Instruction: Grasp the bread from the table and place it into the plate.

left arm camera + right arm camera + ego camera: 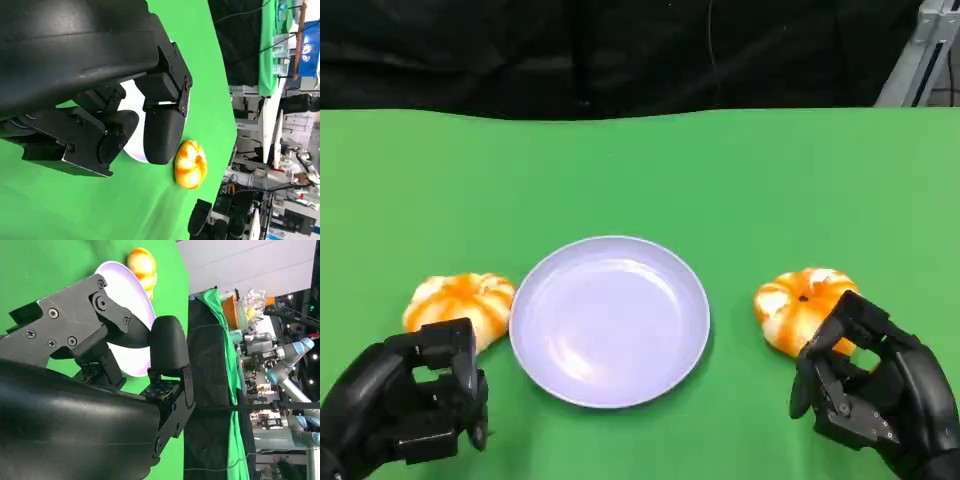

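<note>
Right hand [865, 395] empty, fingers nearly closed, just beside bread [803, 305]; plate [610, 320] to its left

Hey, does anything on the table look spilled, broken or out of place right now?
Nothing stands out. The plate sits flat and empty on the green table, with one bread on its left and another bread on its right, both whole. No spills or damage visible.

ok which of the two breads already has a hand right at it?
The bread right of the plate, the right-side bread: the right hand overlaps its near edge. The left-side bread sits just beyond the left hand.
</note>
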### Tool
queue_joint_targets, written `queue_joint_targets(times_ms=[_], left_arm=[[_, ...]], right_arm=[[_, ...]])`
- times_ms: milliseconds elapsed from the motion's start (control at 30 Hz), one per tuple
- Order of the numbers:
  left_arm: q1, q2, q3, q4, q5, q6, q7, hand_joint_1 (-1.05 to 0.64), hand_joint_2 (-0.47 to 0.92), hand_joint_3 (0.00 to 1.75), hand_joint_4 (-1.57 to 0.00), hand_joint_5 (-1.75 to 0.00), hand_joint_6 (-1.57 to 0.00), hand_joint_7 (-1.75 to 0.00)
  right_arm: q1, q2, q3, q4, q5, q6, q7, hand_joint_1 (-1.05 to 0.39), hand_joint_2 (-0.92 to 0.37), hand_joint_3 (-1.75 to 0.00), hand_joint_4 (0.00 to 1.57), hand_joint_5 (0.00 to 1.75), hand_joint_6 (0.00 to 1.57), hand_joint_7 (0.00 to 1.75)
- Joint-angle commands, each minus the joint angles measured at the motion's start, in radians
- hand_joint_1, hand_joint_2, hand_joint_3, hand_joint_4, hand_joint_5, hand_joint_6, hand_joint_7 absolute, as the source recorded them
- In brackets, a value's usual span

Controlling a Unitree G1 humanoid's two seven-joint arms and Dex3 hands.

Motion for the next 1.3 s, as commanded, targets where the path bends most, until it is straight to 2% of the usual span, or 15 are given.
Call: queue_joint_targets(times_ms=[33,67,100,133,167,233,300,400,433,467,567,900,1033,1133,1300], left_arm=[[0.001,-0.009,0.013,-0.005,0.057,-0.077,0.063,0.15,0.68,1.06,-0.66,-1.6,-0.68,-1.45],[0.002,-0.012,0.013,-0.006,0.071,-0.093,0.078,0.12,0.67,1.01,-0.58,-1.51,-0.66,-1.27],[0.003,-0.009,0.009,-0.003,0.114,-0.134,0.108,0.11,0.66,0.99,-0.55,-1.48,-0.65,-1.2],[0.003,-0.004,0.004,0.002,0.165,-0.175,0.141,-0.03,0.76,0.72,-0.4,-1.19,-0.53,-0.91],[0.003,0.0,0.0,0.007,0.202,-0.206,0.166,-0.15,0.85,0.43,-0.42,-0.85,-0.57,-0.56],[-0.001,0.005,-0.005,0.02,0.252,-0.255,0.196,-0.21,0.9,0.29,-0.46,-0.63,-0.62,-0.32],[-0.006,0.01,-0.009,0.033,0.279,-0.291,0.21,-0.31,0.92,0.25,-0.39,-0.47,-0.58,-0.17],[-0.009,0.011,-0.012,0.045,0.288,-0.312,0.217,-0.33,0.92,0.25,-0.38,-0.41,-0.57,-0.12],[-0.006,0.031,-0.013,0.035,0.39,-0.34,0.293,-0.33,0.92,0.25,-0.38,-0.41,-0.57,-0.12],[-0.004,0.046,-0.014,0.029,0.475,-0.361,0.356,-0.55,0.92,0.29,-0.16,-0.27,-0.42,-0.06],[-0.007,0.065,-0.023,0.031,0.608,-0.387,0.47,-0.69,0.92,0.3,-0.02,-0.12,-0.3,-0.01],[-0.047,0.136,-0.098,0.074,0.846,-0.382,0.659,-0.81,0.92,0.28,-0.01,-0.04,-0.29,-0.01],[-0.104,0.187,-0.154,0.085,0.996,-0.318,0.725,-0.87,0.92,0.26,-0.01,-0.04,-0.29,-0.01],[-0.166,0.226,-0.2,0.115,1.086,-0.266,0.747,-0.87,0.92,0.13,-0.05,-0.04,-0.32,-0.01],[-0.224,0.259,-0.251,0.187,1.116,-0.248,0.768,-0.88,0.92,0.08,-0.08,-0.05,-0.34,-0.01]], right_arm=[[0.001,-0.01,-0.006,-0.008,0.007,-0.002,-0.003,-0.13,-0.59,-1.1,0.83,1.75,0.61,1.74],[0.001,-0.01,-0.005,-0.008,0.006,-0.002,-0.003,-0.13,-0.59,-1.1,0.83,1.75,0.61,1.74],[0.001,-0.01,-0.005,-0.008,0.006,-0.002,-0.003,-0.13,-0.59,-1.1,0.83,1.75,0.61,1.74],[0.002,-0.01,-0.006,-0.007,0.005,-0.003,-0.003,-0.13,-0.59,-1.1,0.83,1.75,0.61,1.74],[0.002,-0.01,-0.006,-0.007,0.005,-0.004,-0.004,-0.13,-0.6,-1.1,0.83,1.75,0.61,1.74],[0.002,-0.011,-0.006,-0.007,0.004,-0.007,-0.002,-0.13,-0.6,-1.1,0.83,1.75,0.61,1.74],[0.002,-0.011,-0.005,-0.007,0.004,-0.01,0.0,-0.14,-0.6,-1.09,0.83,1.75,0.6,1.74],[0.002,-0.011,-0.005,-0.007,0.004,-0.01,0.001,-0.14,-0.61,-1.09,0.83,1.75,0.6,1.74],[0.001,-0.012,-0.005,-0.002,0.002,-0.016,0.002,-0.14,-0.61,-1.09,0.82,1.75,0.6,1.74],[0.0,-0.012,-0.005,0.003,0.0,-0.022,0.003,-0.14,-0.6,-1.09,0.83,1.75,0.6,1.75],[0.0,-0.011,-0.005,0.005,-0.002,-0.023,0.001,-0.15,-0.6,-1.08,0.83,1.75,0.61,1.74],[-0.002,-0.011,-0.006,0.003,0.002,-0.014,0.0,-0.14,-0.6,-1.08,0.83,1.75,0.61,1.75],[-0.001,-0.011,-0.004,-0.001,-0.001,-0.011,-0.003,-0.14,-0.61,-1.08,0.83,1.75,0.6,1.75],[-0.002,-0.008,-0.003,0.003,-0.001,-0.018,-0.002,-0.14,-0.61,-1.09,0.83,1.75,0.6,1.74],[0.001,-0.008,-0.001,0.001,-0.004,-0.021,-0.003,-0.14,-0.6,-1.08,0.83,1.75,0.6,1.74]])
